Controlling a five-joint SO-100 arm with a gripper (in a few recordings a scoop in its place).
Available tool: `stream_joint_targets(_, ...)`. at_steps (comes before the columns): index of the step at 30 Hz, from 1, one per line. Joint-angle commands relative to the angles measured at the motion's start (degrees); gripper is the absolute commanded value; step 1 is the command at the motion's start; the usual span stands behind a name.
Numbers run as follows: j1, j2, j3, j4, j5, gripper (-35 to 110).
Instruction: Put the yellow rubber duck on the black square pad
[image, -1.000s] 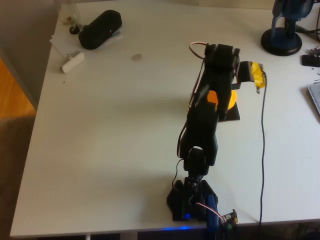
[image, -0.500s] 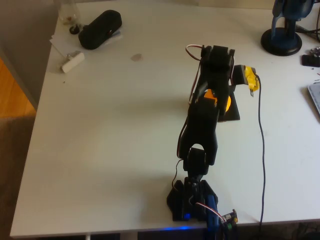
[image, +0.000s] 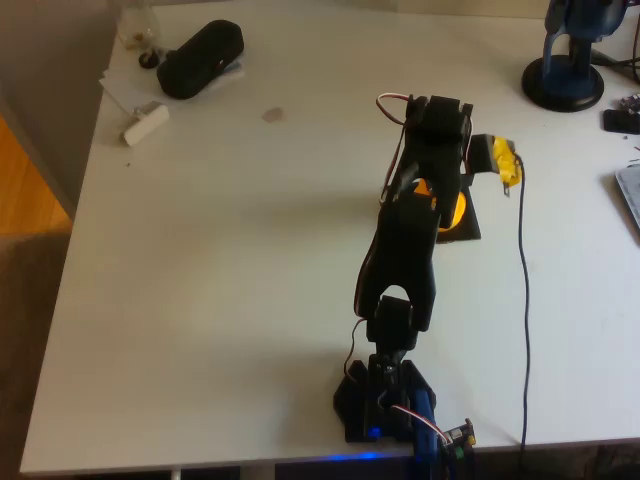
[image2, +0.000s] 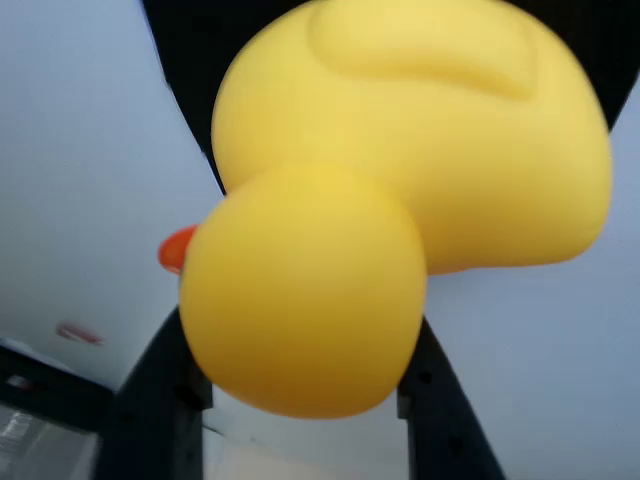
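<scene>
Right now the yellow rubber duck (image: 443, 205) sits over the black square pad (image: 465, 228), mostly hidden under the arm in the overhead view, so you can't tell from there whether it's resting flat or held just off the surface. In the wrist view the duck (image2: 400, 190) is huge and close, head between the two dark fingers (image2: 160, 400) of the gripper (image2: 300, 400), black pad behind its body. The fingers look set narrowly at the head's sides (real contact is hidden, so I cannot tell if you're gripping it or have let go).

Risks, as I judge them:
- If you open while it's off the pad, the rounded body could roll onto the white table (image: 230, 260).
- If you pull away with a finger touching the head, you'd likely tip it or drag it off the pad's near edge.
</scene>
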Motion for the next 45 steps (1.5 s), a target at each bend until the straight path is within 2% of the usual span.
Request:
stream_joint_targets(1, 1.76, 0.97, -1.05, -1.58, 0.18, 11)
stream_joint_targets(13, 1.67, 1.23, -1.05, -1.49, -0.18, 12)
stream_joint_targets(20, 1.67, 1.23, -0.88, -1.41, -0.53, 27)
stream_joint_targets(25, 1.67, 2.20, 1.41, -1.32, -0.62, 30)
stream_joint_targets(33, 0.00, 19.25, 6.86, -1.05, 0.00, 30)
stream_joint_targets(40, -7.65, 33.57, 12.48, 7.82, 0.70, 30)
stream_joint_targets(45, -10.28, 41.66, 15.38, 8.35, 12.83, 30)
